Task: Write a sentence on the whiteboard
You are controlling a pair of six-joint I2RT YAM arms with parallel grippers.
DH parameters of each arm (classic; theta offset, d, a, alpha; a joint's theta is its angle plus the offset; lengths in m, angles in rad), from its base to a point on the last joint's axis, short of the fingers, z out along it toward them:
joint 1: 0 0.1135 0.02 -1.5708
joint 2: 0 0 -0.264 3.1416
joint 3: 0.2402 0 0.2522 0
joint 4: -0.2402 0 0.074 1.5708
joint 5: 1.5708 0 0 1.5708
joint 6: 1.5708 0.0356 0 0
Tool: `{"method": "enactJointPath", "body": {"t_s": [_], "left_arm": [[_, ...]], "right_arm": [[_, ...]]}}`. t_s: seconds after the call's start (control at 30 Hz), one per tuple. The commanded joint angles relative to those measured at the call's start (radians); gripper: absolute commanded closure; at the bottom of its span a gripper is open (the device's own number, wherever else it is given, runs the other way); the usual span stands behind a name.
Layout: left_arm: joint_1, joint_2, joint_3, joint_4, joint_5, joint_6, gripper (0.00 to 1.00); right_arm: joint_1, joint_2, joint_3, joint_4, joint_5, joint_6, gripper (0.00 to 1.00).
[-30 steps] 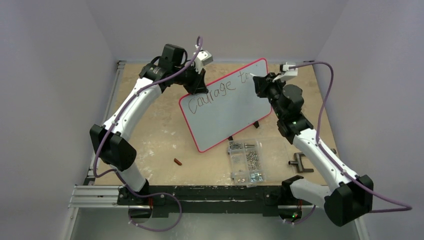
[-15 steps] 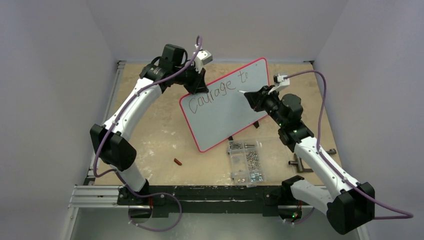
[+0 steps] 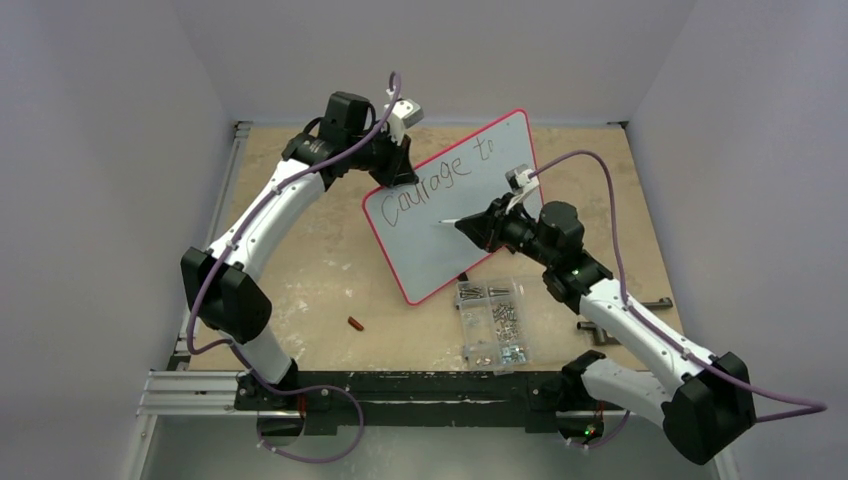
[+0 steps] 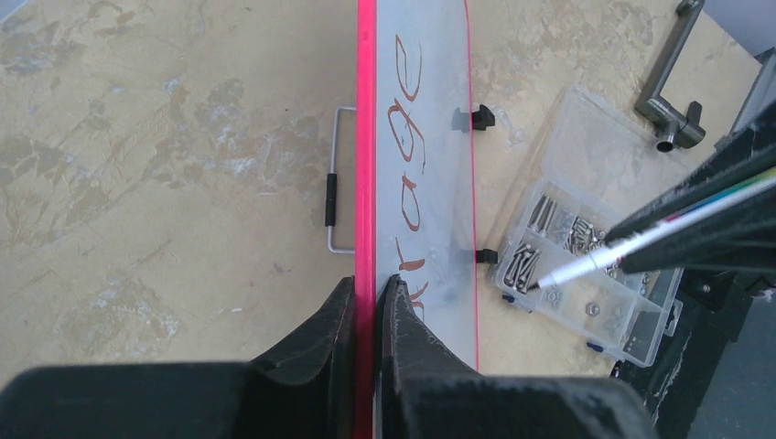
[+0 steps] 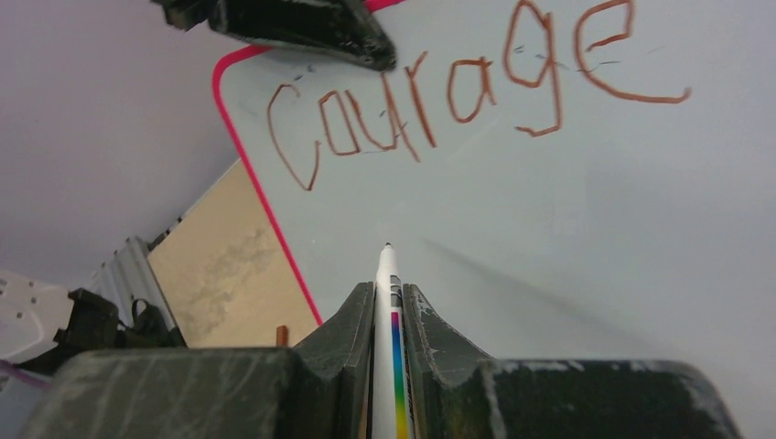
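The whiteboard (image 3: pixel 455 215), white with a red-pink rim, stands tilted on the table. The sentence (image 3: pixel 440 177) reads "Courage to" in one line; the right wrist view shows "Courage" (image 5: pixel 467 91). My left gripper (image 3: pixel 392 170) is shut on the board's top-left rim (image 4: pixel 366 183), one finger on each side. My right gripper (image 3: pixel 478 224) is shut on a white marker (image 5: pixel 388 274) with a rainbow stripe. Its tip (image 3: pixel 441 221) points at the blank board below "Courage"; I cannot tell if it touches. The marker also shows in the left wrist view (image 4: pixel 595 261).
A clear compartment box of screws (image 3: pixel 493 320) lies in front of the board, also in the left wrist view (image 4: pixel 595 256). A small brown cap (image 3: pixel 355 323) lies at the front left. A dark metal handle piece (image 3: pixel 600 330) lies at the right. Grey walls surround the table.
My right gripper has moved left and toward me with the marker, from the board's top-right end after "to" down to the blank area below "Courage". The left gripper still holds the board.
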Motion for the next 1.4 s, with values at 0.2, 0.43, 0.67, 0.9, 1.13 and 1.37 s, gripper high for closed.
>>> {"method": "enactJointPath", "body": {"t_s": [0.2,0.43,0.67,0.9,1.13,1.37], "left_arm": [[0.008,0.039,-0.031,-0.042,-0.131,0.049,1.0],[0.019,0.044,-0.029,-0.048,-0.123,0.044,1.0],[0.024,0.04,-0.028,-0.052,-0.127,0.035,1.0],[0.027,0.039,-0.028,-0.055,-0.121,0.026,1.0],[0.028,0.038,-0.029,-0.058,-0.118,0.022,1.0],[0.028,0.039,-0.03,-0.053,-0.116,0.018,1.0]], "right_arm": [[0.094,0.053,-0.067,0.21,-0.054,-0.02,1.0],[0.14,0.091,-0.085,0.306,-0.05,-0.019,1.0],[0.172,0.156,-0.067,0.376,-0.013,-0.014,1.0],[0.186,0.212,-0.046,0.407,0.016,-0.016,1.0],[0.187,0.241,-0.033,0.416,0.037,-0.022,1.0],[0.19,0.284,-0.019,0.415,0.042,-0.023,1.0]]}}
